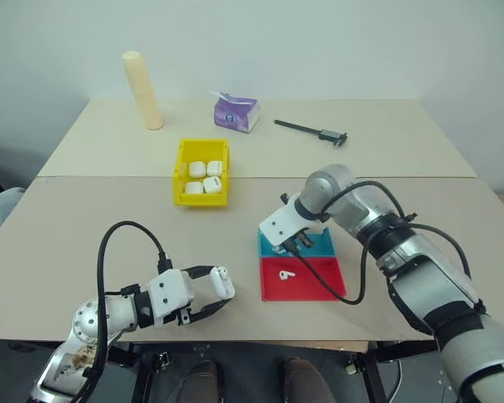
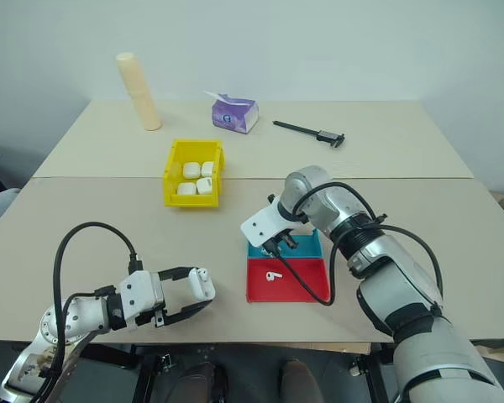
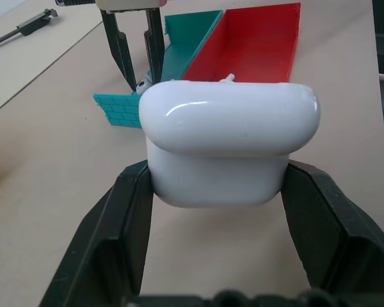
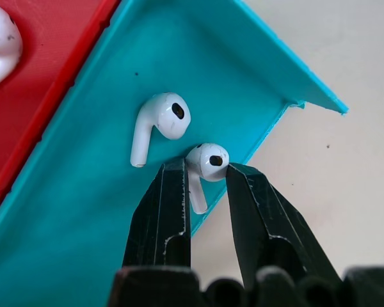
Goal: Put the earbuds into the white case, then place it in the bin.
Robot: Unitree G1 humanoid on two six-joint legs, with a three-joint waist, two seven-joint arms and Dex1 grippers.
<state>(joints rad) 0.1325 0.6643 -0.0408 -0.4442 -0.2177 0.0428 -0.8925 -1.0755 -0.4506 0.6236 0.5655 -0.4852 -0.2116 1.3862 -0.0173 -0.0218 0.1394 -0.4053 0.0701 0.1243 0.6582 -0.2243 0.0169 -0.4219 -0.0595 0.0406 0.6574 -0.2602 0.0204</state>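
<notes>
My left gripper [image 1: 223,284] is shut on the white case [image 1: 221,280] and holds it just above the table's near left part; in the left wrist view the case [image 3: 227,144] sits between both black fingers [image 3: 118,224]. My right gripper [image 4: 208,167] points down into the blue tray [image 1: 323,245], its tips pressed on either side of one of the earbuds [image 4: 207,160] at the tray's wall. A second earbud [image 4: 160,121] lies beside it. Another earbud [image 1: 285,273] rests in the red tray [image 1: 315,284]. The yellow bin [image 1: 183,172] stands further back.
Several white cases [image 1: 204,178] lie in the yellow bin. At the table's far side stand a beige cylinder [image 1: 143,91], a purple tissue pack [image 1: 236,112] and a black caliper [image 1: 311,129]. Black cables loop off both wrists.
</notes>
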